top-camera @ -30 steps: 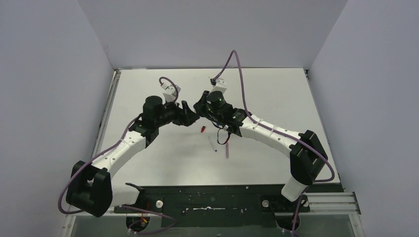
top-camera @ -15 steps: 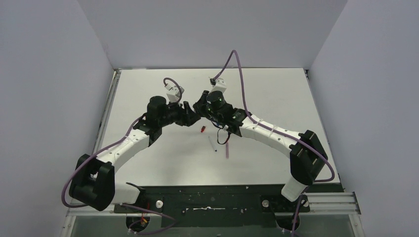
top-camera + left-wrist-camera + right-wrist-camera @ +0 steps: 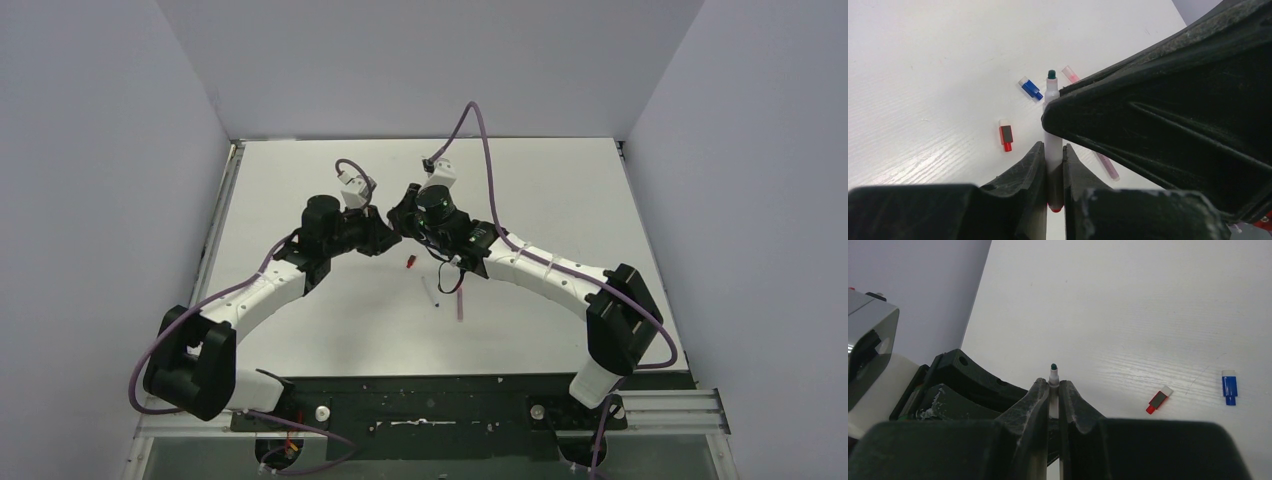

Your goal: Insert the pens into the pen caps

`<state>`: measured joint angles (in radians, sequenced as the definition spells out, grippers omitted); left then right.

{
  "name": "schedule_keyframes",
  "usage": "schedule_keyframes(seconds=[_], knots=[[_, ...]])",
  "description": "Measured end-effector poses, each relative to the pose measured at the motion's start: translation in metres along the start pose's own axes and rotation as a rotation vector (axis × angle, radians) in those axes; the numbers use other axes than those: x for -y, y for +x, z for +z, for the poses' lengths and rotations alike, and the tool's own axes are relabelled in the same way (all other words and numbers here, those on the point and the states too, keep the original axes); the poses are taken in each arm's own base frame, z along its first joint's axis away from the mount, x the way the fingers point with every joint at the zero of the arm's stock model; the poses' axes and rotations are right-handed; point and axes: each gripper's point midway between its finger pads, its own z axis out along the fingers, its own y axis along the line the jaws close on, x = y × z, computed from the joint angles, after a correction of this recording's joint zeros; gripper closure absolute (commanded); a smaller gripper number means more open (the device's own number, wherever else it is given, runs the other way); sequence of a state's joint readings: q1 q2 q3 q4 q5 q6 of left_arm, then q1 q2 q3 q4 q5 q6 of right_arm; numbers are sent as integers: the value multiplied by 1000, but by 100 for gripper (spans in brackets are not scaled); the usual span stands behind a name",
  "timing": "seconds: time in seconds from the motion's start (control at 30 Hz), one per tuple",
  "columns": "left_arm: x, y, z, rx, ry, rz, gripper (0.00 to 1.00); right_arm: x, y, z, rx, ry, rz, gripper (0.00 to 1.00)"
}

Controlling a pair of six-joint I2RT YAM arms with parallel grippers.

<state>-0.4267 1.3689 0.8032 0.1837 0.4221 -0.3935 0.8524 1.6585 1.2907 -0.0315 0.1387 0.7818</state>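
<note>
Both grippers hold one white-barrelled pen (image 3: 1052, 107) above the table; it has a dark tip (image 3: 1053, 367) and a red rear end. My left gripper (image 3: 1053, 160) is shut on its rear half. My right gripper (image 3: 1053, 390) is shut just behind the tip, and its black fingers (image 3: 1158, 95) fill the right of the left wrist view. In the top view the two grippers meet, left gripper (image 3: 383, 234) against right gripper (image 3: 401, 218). On the table lie a red cap (image 3: 1006, 135), a blue cap (image 3: 1031, 88), a pale pink cap (image 3: 1070, 74) and a pinkish pen (image 3: 1108, 166).
A second whitish pen (image 3: 431, 292) and the pinkish pen (image 3: 459, 303) lie side by side in front of the right arm, near the red cap (image 3: 410, 263). Grey walls close the table's left, back and right sides.
My left gripper has moved in towards the right gripper and closed its open jaws on the pen's rear half. The right gripper has stayed shut on the pen.
</note>
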Motion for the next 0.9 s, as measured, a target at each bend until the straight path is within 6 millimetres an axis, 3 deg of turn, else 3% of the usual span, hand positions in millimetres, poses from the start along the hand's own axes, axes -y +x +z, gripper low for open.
schedule_keyframes(seconds=[0.1, 0.17, 0.2, 0.27, 0.5, 0.73, 0.83, 0.9], knots=[[-1, 0, 0, 0, -1, 13, 100, 0, 0, 0, 0, 0, 0, 96], [-1, 0, 0, 0, -2, 19, 100, 0, 0, 0, -2, -3, -1, 61], [-1, 0, 0, -1, -3, 22, 100, 0, 1, 0, -4, -4, -2, 50], [-2, 2, 0, -6, -6, 34, 100, -1, 2, 0, -10, -9, -14, 41], [-6, 7, -8, -30, -37, 60, 100, 24, -4, -6, -18, 65, -103, 37], [-1, 6, -33, -43, -67, 107, 100, 63, -64, -31, 81, 193, -68, 40], [1, 10, -47, -55, -83, 125, 100, 69, -66, -30, 54, 257, -33, 39], [2, 13, -56, -63, -95, 140, 100, 67, -61, -19, 13, 296, -15, 39]])
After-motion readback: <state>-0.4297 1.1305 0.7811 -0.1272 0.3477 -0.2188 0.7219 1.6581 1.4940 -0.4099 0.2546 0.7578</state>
